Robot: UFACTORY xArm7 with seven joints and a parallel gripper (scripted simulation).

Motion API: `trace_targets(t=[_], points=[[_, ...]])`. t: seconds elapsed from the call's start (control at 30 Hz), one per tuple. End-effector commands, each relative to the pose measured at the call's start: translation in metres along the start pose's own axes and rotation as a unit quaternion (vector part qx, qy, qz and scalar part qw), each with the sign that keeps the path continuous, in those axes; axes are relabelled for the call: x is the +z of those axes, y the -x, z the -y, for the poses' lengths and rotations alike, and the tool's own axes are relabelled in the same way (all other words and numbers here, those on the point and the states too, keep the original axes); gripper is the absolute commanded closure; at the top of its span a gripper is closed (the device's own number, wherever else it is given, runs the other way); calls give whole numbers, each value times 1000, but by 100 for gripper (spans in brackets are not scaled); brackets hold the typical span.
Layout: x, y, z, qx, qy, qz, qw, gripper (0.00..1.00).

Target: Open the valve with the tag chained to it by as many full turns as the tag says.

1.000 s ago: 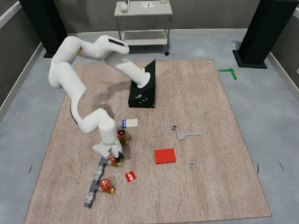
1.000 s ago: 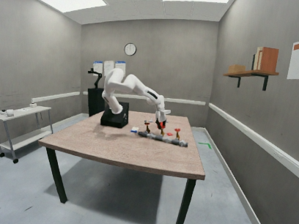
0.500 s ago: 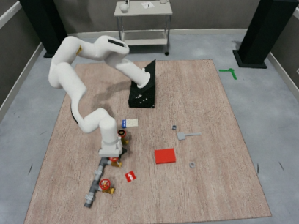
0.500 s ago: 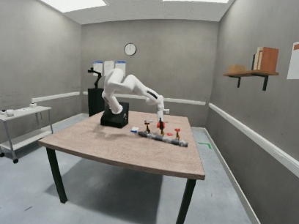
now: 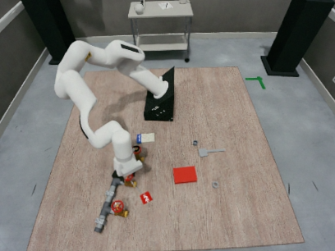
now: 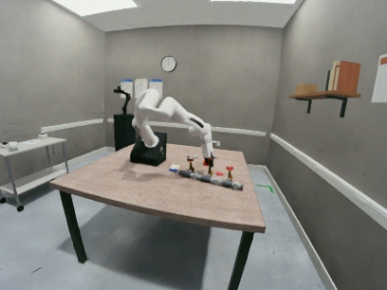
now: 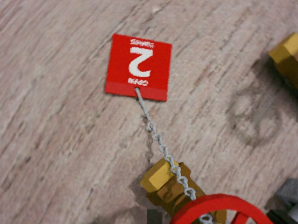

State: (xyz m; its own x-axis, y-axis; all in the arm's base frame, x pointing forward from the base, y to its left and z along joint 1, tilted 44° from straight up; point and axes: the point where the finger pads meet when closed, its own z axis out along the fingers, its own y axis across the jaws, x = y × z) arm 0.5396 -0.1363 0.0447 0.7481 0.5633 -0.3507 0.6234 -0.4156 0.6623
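Note:
A grey pipe lies at the front left of the table and carries three brass valves with red handwheels. My gripper points straight down over the middle valve and is shut on its red handwheel. A thin chain runs from this valve to a red tag that lies flat on the table and shows the number 2. The front valve stands free. The back valve is partly hidden by my arm.
A flat red block, a grey key-like tool, two small grey nuts and a blue-and-white card lie on the table. My black base box stands at the back. A cart stands beyond.

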Motion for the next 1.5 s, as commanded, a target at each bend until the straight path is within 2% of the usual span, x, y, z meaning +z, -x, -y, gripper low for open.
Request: trace_targets(t=[0.0,0.23,0.3,0.33,0.5,0.87,0.9,1.47], points=[[-2,-2,-1,-138,-14,-1,990,100],[-2,-2,-1,-278,-17,-2,960,100],[-2,-2,-1,-278,-17,-2,960,100],[-2,-2,-1,-335,-22,-2,942,100],[-2,-2,-1,-418,-35,-1,908,100],[-2,-2,-1,-424,-37,-1,905,100],[-2,-2,-1,-424,-37,-1,905,0],[-2,-2,-1,-424,-37,-1,905,0]])
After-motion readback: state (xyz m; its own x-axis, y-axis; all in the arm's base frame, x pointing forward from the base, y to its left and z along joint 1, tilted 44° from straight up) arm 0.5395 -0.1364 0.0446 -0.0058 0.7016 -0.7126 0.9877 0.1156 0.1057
